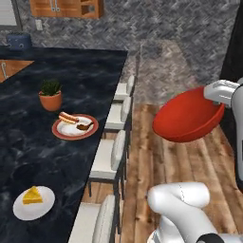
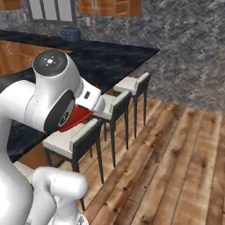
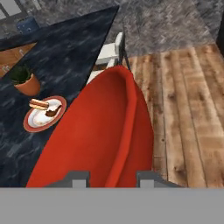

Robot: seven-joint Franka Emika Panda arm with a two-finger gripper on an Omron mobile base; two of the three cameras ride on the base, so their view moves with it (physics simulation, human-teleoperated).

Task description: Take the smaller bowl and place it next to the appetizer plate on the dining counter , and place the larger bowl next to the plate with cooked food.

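While the gripper (image 3: pixel 109 178) sits at the bottom of the hand view, pinching the rim of the larger bowl (image 1: pixel 187 116), that bowl hangs tilted at right-center over the wooden floor (image 1: pixel 161 156). Left on the dining counter (image 1: pixel 28 142): appetizer plate (image 1: pixel 33 203) lower left, plate with cooked food (image 1: pixel 75 126) farther up, potted plant (image 1: pixel 50 95) beyond.

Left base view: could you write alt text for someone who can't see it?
A white robot arm holds a glossy red bowl in the air over the wooden floor, beside a row of white stools. To the left, a black marbled counter carries a reddish-rimmed plate of cooked food, a small white plate with a yellow wedge and a potted plant.
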